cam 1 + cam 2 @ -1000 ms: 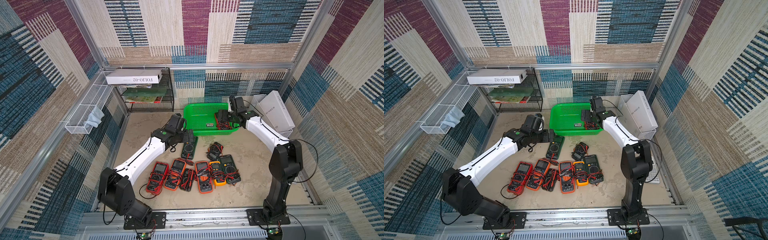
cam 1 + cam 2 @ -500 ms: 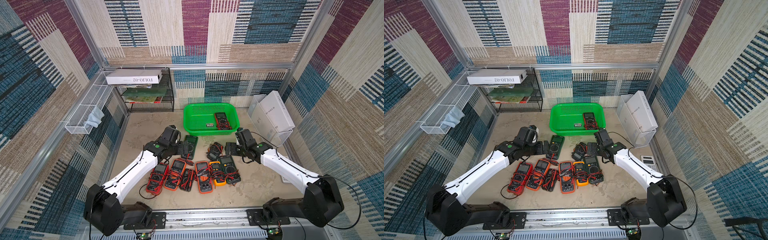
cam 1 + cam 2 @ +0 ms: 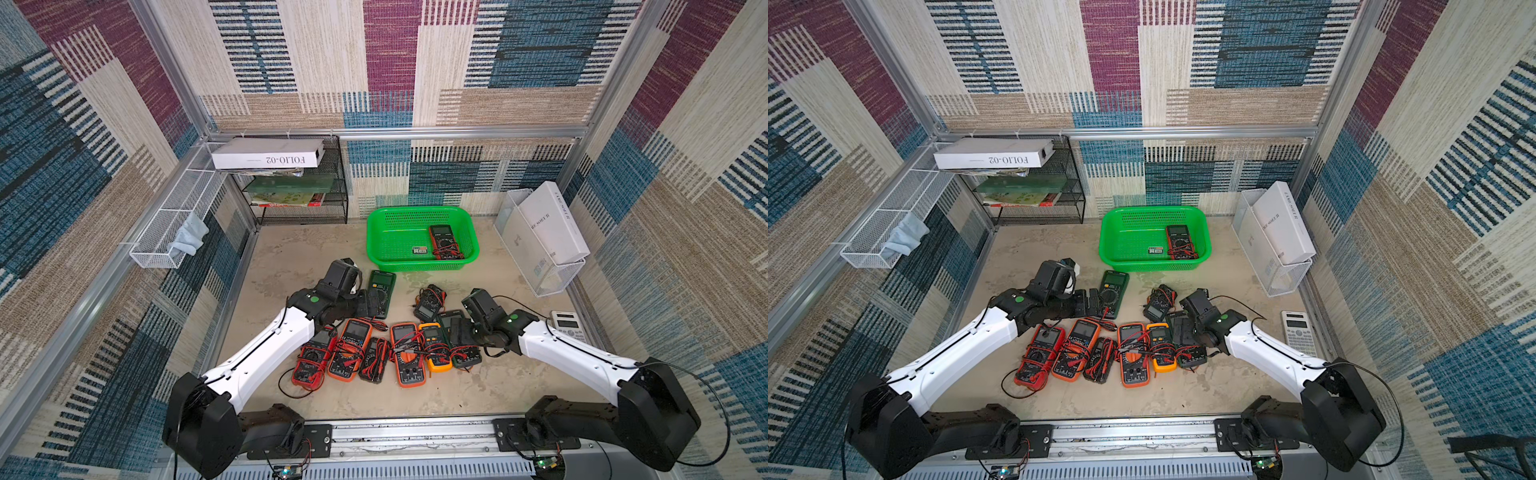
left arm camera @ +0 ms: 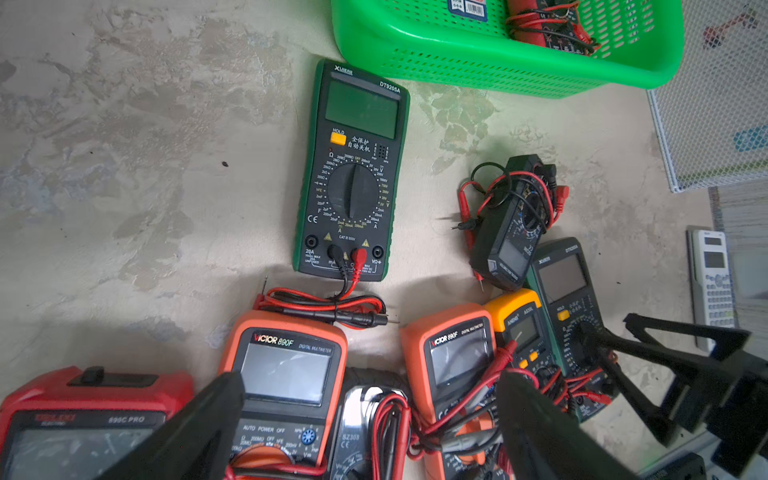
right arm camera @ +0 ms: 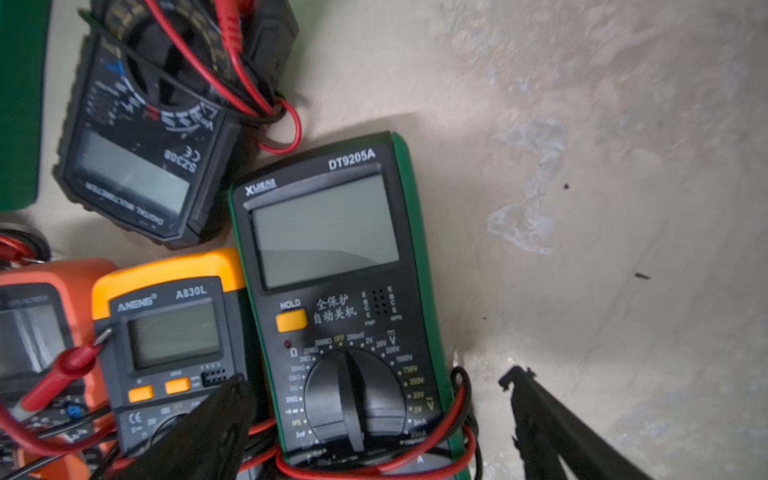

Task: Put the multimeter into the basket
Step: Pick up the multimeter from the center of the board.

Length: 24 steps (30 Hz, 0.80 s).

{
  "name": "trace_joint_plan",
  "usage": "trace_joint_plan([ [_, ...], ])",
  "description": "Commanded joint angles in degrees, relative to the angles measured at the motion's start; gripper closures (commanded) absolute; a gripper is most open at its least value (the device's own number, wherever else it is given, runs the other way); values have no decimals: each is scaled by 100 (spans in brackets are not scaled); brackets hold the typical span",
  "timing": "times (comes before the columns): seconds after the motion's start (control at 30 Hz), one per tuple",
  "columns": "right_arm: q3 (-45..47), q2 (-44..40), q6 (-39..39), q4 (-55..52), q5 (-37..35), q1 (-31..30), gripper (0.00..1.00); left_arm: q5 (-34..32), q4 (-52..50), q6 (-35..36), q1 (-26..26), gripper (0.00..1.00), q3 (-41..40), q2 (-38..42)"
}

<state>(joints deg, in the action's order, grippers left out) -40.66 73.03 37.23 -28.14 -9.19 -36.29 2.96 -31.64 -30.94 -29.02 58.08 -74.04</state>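
I operate in a purpose-built robot test cell, not a lived-in room. Aluminium frame bars (image 3: 415,133) carry patterned fabric panels (image 3: 390,50) on three sides of the desk (image 3: 299,257). A mounting rail (image 3: 411,434) spans its front edge, and white wire bins (image 3: 174,220) sit at its side edges.

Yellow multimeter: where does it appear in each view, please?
Both top views: the yellow multimeter is in the front row, second from its right end.
Left wrist: between the orange meter and a dark green meter.
Right wrist: the same, its A830L label readable.
Shared landmark: that orange meter, beside it in every view.
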Motion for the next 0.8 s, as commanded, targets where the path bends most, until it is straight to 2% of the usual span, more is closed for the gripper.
trace_joint_plan([
  [0.0,-61,206,69,2,-169,-100,1,31,113,-46,-7,1,19,-15],
  [0.77,-214,1307,-216,202,-31,-36,2,64,213,-41,-16,1,45,-100],
])
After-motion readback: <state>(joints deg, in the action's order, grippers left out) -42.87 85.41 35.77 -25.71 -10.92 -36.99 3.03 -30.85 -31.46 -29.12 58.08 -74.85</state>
